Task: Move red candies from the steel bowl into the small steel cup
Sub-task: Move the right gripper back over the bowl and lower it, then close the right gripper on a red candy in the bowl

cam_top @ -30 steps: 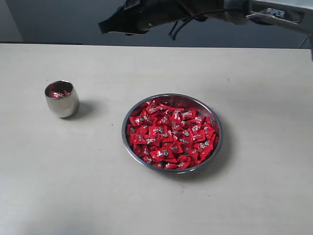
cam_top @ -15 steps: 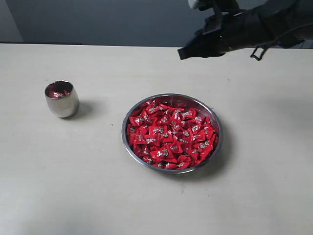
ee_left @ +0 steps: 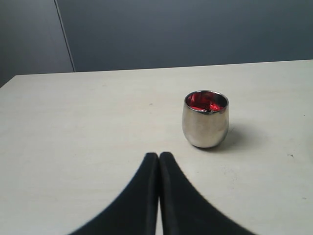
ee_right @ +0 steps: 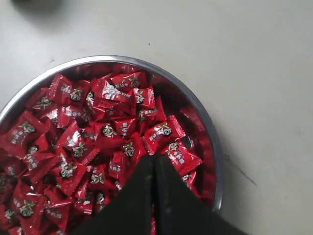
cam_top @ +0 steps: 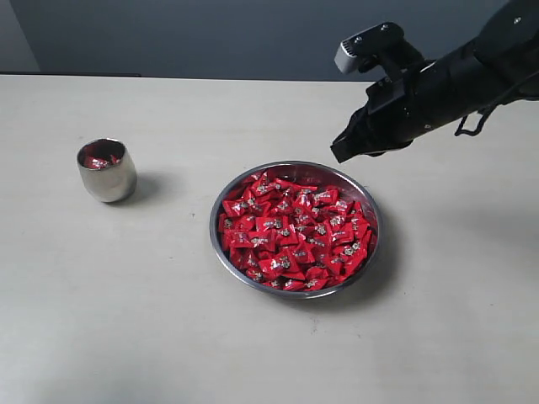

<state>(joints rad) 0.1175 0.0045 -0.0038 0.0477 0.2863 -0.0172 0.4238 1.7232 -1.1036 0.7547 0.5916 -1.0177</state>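
Red candies (cam_top: 295,236): heaped thick in the steel bowl (cam_top: 212,229), covering its floor almost to the rim, crinkly red wrappers each with a small silvery mark. The bowl sits slightly right of the middle of the pale table (cam_top: 126,320) in the exterior view, flat, with only a strip of bare shiny wall showing along its far side. The small steel cup (cam_top: 107,172) stands upright well apart from the bowl, off to its left and a little farther back. A few red wrappers lie inside it below the rim, and they show more clearly in the left wrist view (ee_left: 205,104). The right gripper (cam_top: 341,151) comes in from the upper right on a black arm, angled downward, with its tip above the far right part of the bowl's rim. Its two fingers are pressed together with no gap and nothing is pinched between them. In the right wrist view the joined tips (ee_right: 152,159) point into the heap near the bowl's edge. They do not touch a wrapper. The left gripper (ee_left: 159,155) appears only in its own wrist view. Its black fingers meet along a thin seam and carry nothing, and it hangs well above bare table. The cup (ee_left: 205,122) stands beyond the tips, clear of them, and its polished side reflects the tabletop. A dark grey wall runs behind the table's far edge.
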